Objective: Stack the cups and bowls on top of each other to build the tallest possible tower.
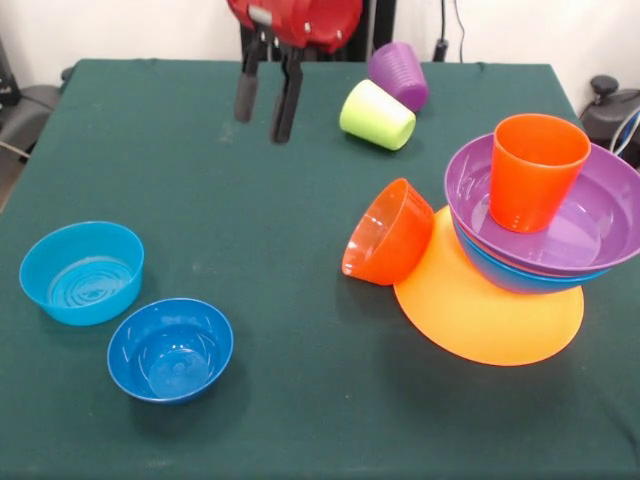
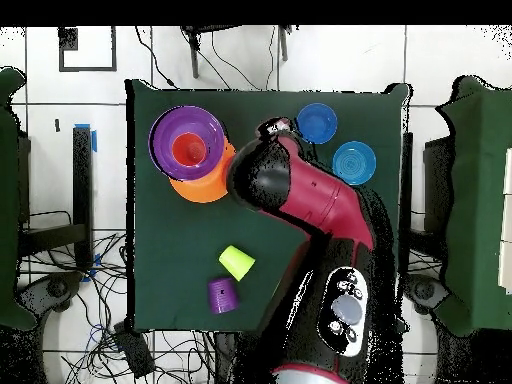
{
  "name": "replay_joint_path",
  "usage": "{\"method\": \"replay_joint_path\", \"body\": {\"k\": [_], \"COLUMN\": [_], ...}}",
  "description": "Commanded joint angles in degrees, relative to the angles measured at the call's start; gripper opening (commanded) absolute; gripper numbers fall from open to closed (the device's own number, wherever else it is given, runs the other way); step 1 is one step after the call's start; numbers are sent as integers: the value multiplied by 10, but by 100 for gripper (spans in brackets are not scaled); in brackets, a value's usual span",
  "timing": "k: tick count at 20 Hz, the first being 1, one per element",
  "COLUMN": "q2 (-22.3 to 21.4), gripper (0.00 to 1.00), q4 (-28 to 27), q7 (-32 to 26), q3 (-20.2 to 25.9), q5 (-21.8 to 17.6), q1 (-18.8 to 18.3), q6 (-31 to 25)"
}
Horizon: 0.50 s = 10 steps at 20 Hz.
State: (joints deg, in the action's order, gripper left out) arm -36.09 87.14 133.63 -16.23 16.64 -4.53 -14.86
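- The tower (image 1: 530,250) is set at the right of the tabletop (image 1: 280,180), a cup (image 1: 535,170) standing in its top bowl.
- A small bowl (image 1: 388,233) is tipped against its left side.
- Two cups (image 1: 377,114) are laid on their sides behind it.
- Two small bowls (image 1: 170,350) are placed side by side at the front left.

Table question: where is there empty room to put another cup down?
Bare cloth in the middle, between the dark blue bowl and the tipped orange bowl. Crowded by the tower; lime cup and purple cup lie behind.
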Motion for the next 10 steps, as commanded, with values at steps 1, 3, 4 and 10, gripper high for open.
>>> {"method": "replay_joint_path", "body": {"k": [1,3,4,10], "q2": [56,66,70,51], "gripper": [100,100,100,100], "q4": [-18,-28,-35,-52], "q7": [3,-6,-12,-77], "q3": [102,107,104,128], "q5": [-38,-45,-49,-77], "q1": [-17,-22,-22,-65], "q6": [33,36,33,-21]}}
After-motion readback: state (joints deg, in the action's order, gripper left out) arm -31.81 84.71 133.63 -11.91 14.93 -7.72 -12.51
